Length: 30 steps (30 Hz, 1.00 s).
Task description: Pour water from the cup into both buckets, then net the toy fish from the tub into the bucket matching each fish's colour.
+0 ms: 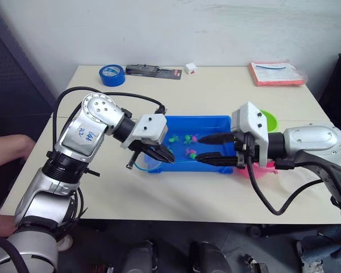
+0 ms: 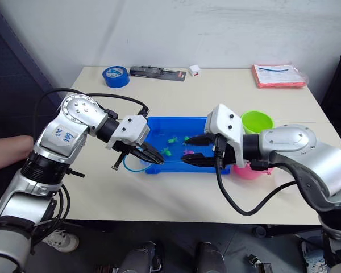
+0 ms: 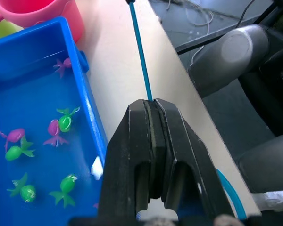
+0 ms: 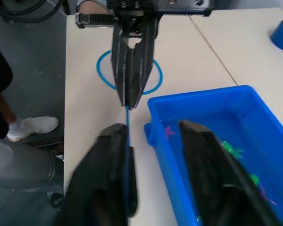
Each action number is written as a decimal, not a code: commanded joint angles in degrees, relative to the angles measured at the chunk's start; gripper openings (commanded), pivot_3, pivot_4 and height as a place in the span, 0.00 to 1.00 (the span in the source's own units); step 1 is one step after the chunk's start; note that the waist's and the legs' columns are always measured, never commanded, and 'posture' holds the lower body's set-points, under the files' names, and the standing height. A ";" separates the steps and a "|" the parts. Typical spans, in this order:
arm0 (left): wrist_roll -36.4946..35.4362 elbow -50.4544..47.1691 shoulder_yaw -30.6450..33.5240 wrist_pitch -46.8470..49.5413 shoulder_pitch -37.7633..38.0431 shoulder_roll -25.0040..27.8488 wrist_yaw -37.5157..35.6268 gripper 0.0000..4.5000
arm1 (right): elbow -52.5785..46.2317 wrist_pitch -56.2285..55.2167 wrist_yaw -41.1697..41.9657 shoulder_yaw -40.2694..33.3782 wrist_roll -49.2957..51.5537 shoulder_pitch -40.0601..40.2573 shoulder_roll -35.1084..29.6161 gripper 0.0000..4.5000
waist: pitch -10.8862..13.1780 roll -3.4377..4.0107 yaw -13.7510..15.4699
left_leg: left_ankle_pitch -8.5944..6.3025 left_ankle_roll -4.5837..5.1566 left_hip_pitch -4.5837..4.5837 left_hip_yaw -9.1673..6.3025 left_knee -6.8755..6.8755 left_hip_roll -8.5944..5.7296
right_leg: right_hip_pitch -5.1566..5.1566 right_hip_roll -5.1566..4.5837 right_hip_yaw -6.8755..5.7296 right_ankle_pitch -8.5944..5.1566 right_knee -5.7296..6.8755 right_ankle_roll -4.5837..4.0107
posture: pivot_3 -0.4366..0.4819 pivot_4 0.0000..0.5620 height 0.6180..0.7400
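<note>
My left gripper (image 1: 167, 156) is shut on the net's thin blue stick (image 3: 140, 52) by the near left corner of the blue tub (image 1: 216, 120). The net's blue hoop (image 4: 104, 75) lies behind that gripper, over the table beside the tub. My right gripper (image 1: 207, 149) is open over the tub's near right part. The stick's far end runs along one of its fingers (image 4: 108, 160); contact cannot be told. Several green and pink toy fish (image 1: 187, 138) lie in the tub. The green bucket (image 1: 268, 119) and the pink bucket (image 1: 261, 170) stand right of the tub, behind my right arm. The cup is out of view.
At the table's back stand a blue tape roll (image 1: 112, 74), a dark flat package (image 1: 153, 71), a small white box (image 1: 190, 68) and a red folder (image 1: 275, 74). A person's legs show at the left edge.
</note>
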 commanded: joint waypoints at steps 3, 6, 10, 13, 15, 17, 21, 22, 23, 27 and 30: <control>0.03 -0.50 0.49 -2.08 -0.69 -0.29 0.45 0.00 | -1.49 -0.73 2.64 0.28 -1.58 -0.49 0.12 0.64 | 0.00 0.00 0.05 | -0.03 -0.05 0.00 0.00 0.02 0.00 | 0.00 0.00 0.00 0.00 0.00 -0.01 | 0.48 0.27 1.00; -0.44 -0.04 0.96 -2.06 -0.98 -0.81 1.00 0.00 | -1.95 -0.96 3.32 0.42 -2.50 0.17 -0.11 0.64 | 0.00 0.00 0.08 | -0.04 -0.06 0.00 0.00 0.01 0.00 | 0.00 0.00 0.00 -0.01 0.00 -0.01 | 0.48 0.27 1.00; -1.09 0.38 1.42 -1.25 -1.36 -1.30 1.26 0.00 | -2.45 -0.76 3.78 0.13 -2.90 0.74 -0.13 0.64 | 0.00 0.00 0.08 | -0.04 -0.06 0.00 0.00 0.02 0.00 | 0.00 0.00 0.00 0.00 0.01 0.00 | 0.48 0.27 1.00; -1.32 0.32 1.78 -1.17 -1.24 -1.22 1.30 0.00 | -2.92 -0.58 4.05 -0.31 -3.03 1.20 -0.25 0.64 | 0.00 0.00 0.05 | -0.03 -0.05 0.00 0.00 0.03 0.01 | 0.00 0.00 0.00 0.01 0.05 0.03 | 0.48 0.27 1.00; -2.07 0.30 2.12 -0.71 -1.28 -1.19 0.84 0.00 | -2.98 -0.57 4.13 -0.62 -3.22 1.37 -0.44 0.64 | 0.00 0.00 0.06 | -0.03 -0.05 0.00 0.00 0.04 0.01 | 0.00 0.01 0.00 0.03 0.09 0.05 | 0.48 0.27 1.00; -2.43 0.47 2.27 -0.62 -1.42 -1.15 0.65 0.00 | -2.91 -0.58 4.27 -0.83 -3.39 1.50 -0.62 0.64 | 0.00 0.00 0.06 | -0.03 -0.05 0.00 0.00 0.06 0.01 | -0.01 0.01 0.00 0.10 0.12 0.18 | 0.48 0.27 1.00; -2.54 0.53 2.48 -0.40 -1.70 -1.28 0.96 0.00 | -3.16 -0.99 4.70 -1.55 -3.69 2.19 -1.13 0.64 | 0.00 0.00 0.11 | -0.09 -0.15 0.00 0.00 0.08 0.01 | -0.02 0.00 0.00 0.13 0.11 0.25 | 0.48 0.27 1.00; -2.58 0.43 2.49 -0.27 -1.76 -1.29 0.92 0.00 | -3.29 -1.19 4.75 -1.72 -3.78 2.30 -1.13 0.64 | 0.00 0.00 0.09 | -0.09 -0.15 0.00 0.00 0.08 0.01 | -0.02 0.00 0.00 0.13 0.11 0.25 | 0.48 0.27 1.00; -2.63 0.33 2.49 -0.07 -1.83 -1.28 0.88 0.00 | -3.47 -1.35 4.86 -1.85 -3.79 2.34 -1.09 0.64 | 0.00 -0.01 0.08 | -0.09 -0.15 0.01 0.00 0.08 0.01 | -0.02 0.00 0.00 0.13 0.11 0.25 | 0.48 0.27 1.00; -2.76 0.00 2.39 0.52 -1.94 -1.34 0.81 0.00 | -4.01 -0.97 4.70 -2.36 -3.27 1.93 -0.42 0.64 | 0.00 -0.01 0.08 | -0.11 -0.18 0.00 0.00 0.08 0.01 | -0.02 0.00 0.00 0.13 0.11 0.25 | 0.48 0.27 1.00; -2.76 0.07 2.29 0.69 -2.22 -1.51 0.90 0.00 | -3.77 -1.01 4.70 -2.29 -3.59 1.81 -0.34 0.64 | 0.00 -0.01 0.11 | -0.11 -0.18 0.00 0.00 0.09 0.01 | -0.02 0.00 0.00 0.13 0.11 0.25 | 0.48 0.27 1.00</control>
